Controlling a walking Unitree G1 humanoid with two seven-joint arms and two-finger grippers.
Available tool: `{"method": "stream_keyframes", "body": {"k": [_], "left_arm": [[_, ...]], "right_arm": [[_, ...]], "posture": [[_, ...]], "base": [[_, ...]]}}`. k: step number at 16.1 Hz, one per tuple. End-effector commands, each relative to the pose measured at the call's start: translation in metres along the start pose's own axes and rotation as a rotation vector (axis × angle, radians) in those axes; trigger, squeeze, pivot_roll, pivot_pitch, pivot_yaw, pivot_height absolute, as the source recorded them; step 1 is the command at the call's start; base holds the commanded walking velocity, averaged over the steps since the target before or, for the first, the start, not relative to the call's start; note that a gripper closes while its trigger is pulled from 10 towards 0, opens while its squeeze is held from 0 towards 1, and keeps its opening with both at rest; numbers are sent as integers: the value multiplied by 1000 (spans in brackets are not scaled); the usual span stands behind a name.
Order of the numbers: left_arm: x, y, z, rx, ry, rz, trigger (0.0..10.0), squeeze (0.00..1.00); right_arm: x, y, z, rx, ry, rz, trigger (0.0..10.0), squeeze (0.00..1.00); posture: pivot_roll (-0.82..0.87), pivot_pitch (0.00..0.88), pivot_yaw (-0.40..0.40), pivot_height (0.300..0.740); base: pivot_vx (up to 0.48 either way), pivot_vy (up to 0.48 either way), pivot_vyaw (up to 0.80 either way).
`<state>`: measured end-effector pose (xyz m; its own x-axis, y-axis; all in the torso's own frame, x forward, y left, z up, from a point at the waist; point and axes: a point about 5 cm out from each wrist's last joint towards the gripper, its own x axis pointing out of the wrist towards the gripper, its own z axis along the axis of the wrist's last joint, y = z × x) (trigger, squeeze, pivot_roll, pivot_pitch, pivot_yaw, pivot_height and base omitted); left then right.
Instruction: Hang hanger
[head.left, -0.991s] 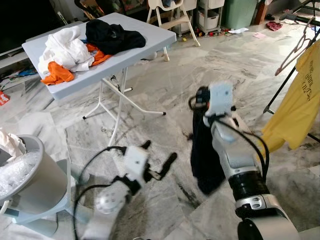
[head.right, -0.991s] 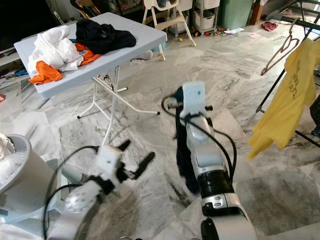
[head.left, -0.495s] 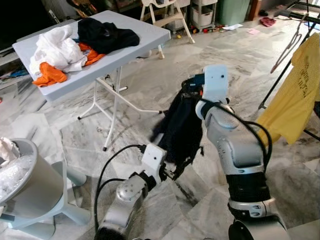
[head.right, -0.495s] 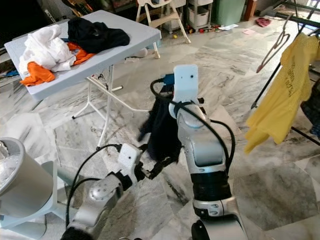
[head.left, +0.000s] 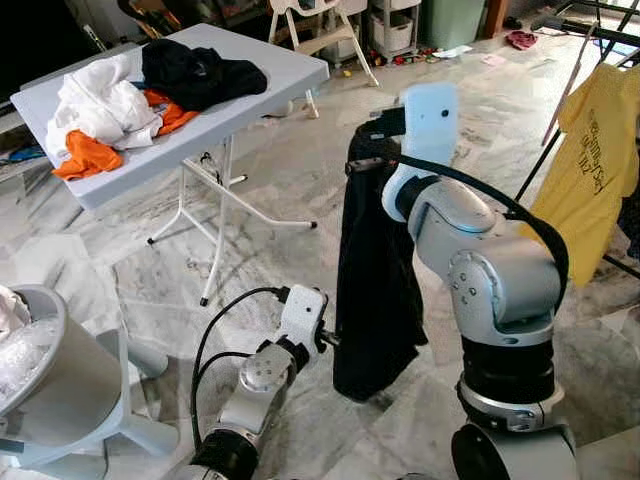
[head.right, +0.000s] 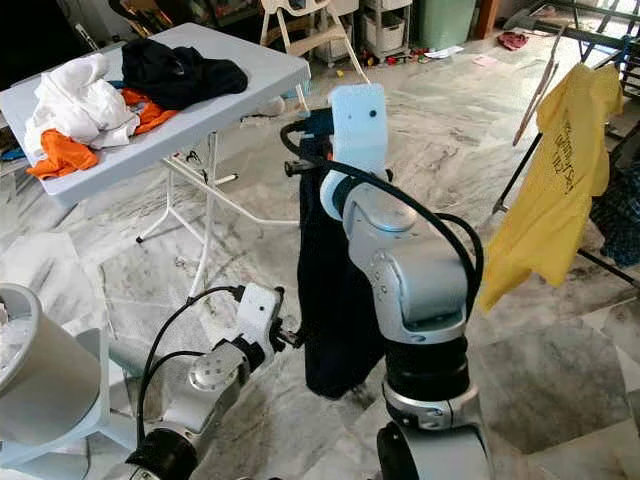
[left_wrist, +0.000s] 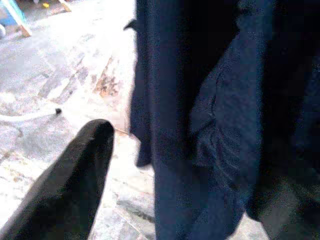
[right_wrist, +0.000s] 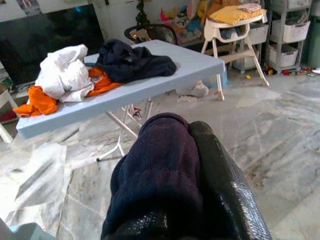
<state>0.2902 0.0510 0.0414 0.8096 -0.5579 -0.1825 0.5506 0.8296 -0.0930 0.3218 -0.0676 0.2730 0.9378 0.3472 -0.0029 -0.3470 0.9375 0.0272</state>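
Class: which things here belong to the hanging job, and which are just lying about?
Job: dark garment, held up by the right end effector; left end effector beside it.

Lying about: clothes pile on folding table, yellow shirt, high chair.

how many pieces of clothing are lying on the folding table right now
3 at least: a white garment, an orange one partly under it, and a black one towards the table's far end. More may be buried in the pile.

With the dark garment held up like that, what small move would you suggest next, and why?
Probably swing the right pincer towards the rack where the yellow shirt hangs. It is shut on the dark garment, which hangs free well above the floor, and the rack is off to the robot's right. The left pincer sits at the garment's left side and could steady it.
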Motion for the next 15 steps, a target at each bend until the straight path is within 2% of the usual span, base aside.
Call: {"method": "stream_keyframes", "body": {"k": [1,5,6,7,15], "left_arm": [[-1,2,-7,-51,17,-6,0,0],[5,-8,-12,-210,35,-33,0,0],[7,-7,-12,-299,34,-24,0,0],[7,-5,-11,-335,31,-19,0,0],[9,11,-5,-408,0,48,0,0]], "right_arm": [[-6,9,24,-1,-74,47,0,0],[-8,9,26,-2,-59,48,0,0],[-8,9,26,0,-56,47,0,0],[-8,9,26,1,-52,46,0,0],[-6,8,22,6,-45,39,0,0]], "posture": [[-284,81,147,740],[-286,79,151,740],[-286,77,154,740],[-284,77,155,740],[-268,62,157,740]], "base": [[0,0,0],[0,0,0],[0,0,0],[0,0,0],[0,0,0]]}}
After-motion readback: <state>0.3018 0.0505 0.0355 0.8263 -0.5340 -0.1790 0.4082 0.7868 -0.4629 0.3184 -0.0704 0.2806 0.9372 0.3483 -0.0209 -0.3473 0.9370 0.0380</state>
